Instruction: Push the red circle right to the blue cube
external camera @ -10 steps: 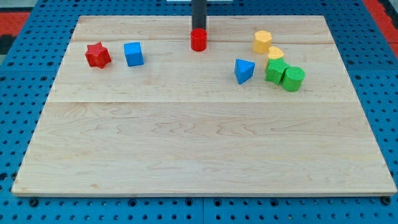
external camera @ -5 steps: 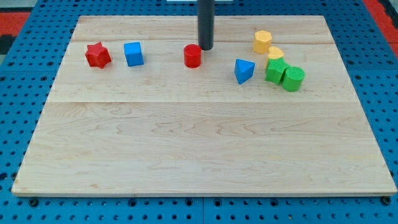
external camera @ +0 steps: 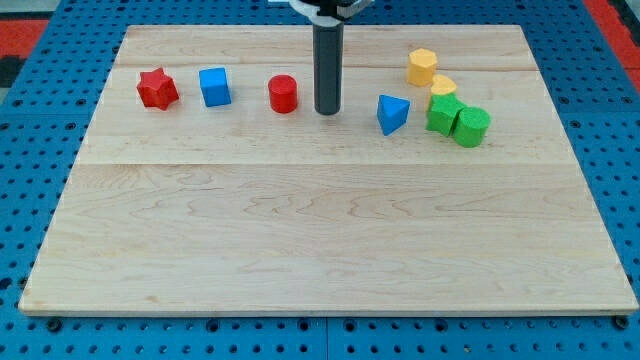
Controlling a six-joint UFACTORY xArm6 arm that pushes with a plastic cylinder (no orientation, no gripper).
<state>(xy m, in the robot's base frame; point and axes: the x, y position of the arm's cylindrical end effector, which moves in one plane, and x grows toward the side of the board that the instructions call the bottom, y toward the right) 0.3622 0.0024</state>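
Fingers absent on this rig: only my tip (external camera: 326,111), a bare rod end holding nothing, just to the view's right of the red circle (external camera: 283,94) with a small gap. Red circle near the blue cube (external camera: 214,87), on its right side, not yet touching. Best done by pushing leftward through the circle's centre, slow and level, stopping on contact so as not to shove the cube toward the red star (external camera: 157,89)
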